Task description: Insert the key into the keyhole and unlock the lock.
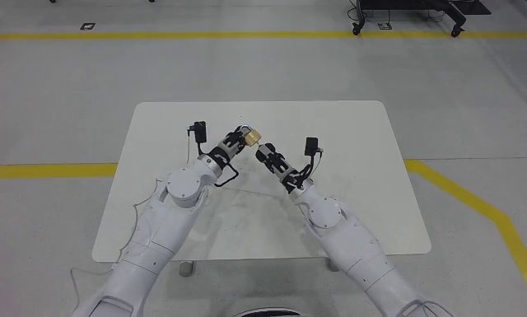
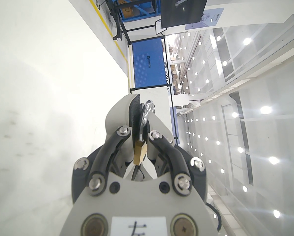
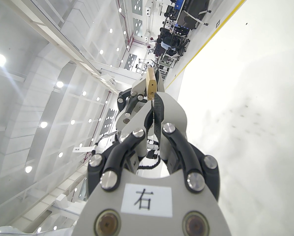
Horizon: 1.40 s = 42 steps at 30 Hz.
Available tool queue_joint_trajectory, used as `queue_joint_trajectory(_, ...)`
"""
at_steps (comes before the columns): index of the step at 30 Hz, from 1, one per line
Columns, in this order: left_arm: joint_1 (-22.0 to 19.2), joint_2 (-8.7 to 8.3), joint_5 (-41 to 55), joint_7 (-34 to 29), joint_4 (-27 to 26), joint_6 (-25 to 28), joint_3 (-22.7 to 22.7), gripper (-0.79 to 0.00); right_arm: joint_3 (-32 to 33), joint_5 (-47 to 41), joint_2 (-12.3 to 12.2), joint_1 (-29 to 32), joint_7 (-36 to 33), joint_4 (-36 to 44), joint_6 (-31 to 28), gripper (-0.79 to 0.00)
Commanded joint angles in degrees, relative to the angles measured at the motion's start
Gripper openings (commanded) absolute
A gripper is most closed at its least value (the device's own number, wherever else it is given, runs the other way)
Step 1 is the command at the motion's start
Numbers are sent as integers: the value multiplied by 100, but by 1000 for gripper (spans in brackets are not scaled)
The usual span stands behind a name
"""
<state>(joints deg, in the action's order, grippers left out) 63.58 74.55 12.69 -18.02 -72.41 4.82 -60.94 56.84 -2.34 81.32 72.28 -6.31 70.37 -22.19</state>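
Small brass padlock (image 1: 250, 137) and thin silver key (image 3: 152, 103) held together over white table (image 1: 354, 193).
Fingers of left gripper (image 2: 143, 116) clamped on padlock; fingers of right gripper (image 3: 152, 106) clamped on key, tip at padlock base.

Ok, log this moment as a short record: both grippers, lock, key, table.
left gripper: shut on the padlock
shackle: inside the left gripper's grip
right gripper: shut on the key
key: tip meets the padlock's keyhole end; depth cannot be told
table: white, both grippers held above its middle
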Motion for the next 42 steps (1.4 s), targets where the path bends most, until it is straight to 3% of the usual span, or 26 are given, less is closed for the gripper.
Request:
queue_joint_trajectory(1, 3, 3, -84, 17, -11, -4, 4, -785, 9, -5, 5, -1, -12, -6, -1, -785)
queue_joint_trajectory(21, 4, 37, -434, -161, -29, -24, -2, -785, 108, -99, 47, -9, -154, -72, -5, -785)
queue_joint_trajectory(31, -11, 67, -311, -213, 16, -156, -55, -785, 176, -137, 56, 11, -241, -87, -50, -736)
queue_joint_trajectory(35, -14, 77, -287, -232, 29, -176, -73, -785, 199, -133, 58, 30, -269, -80, -60, -662)
queue_joint_trajectory(42, -14, 95, -225, -265, 44, -192, -103, -785, 261, -165, 56, 77, -308, -57, -93, -690)
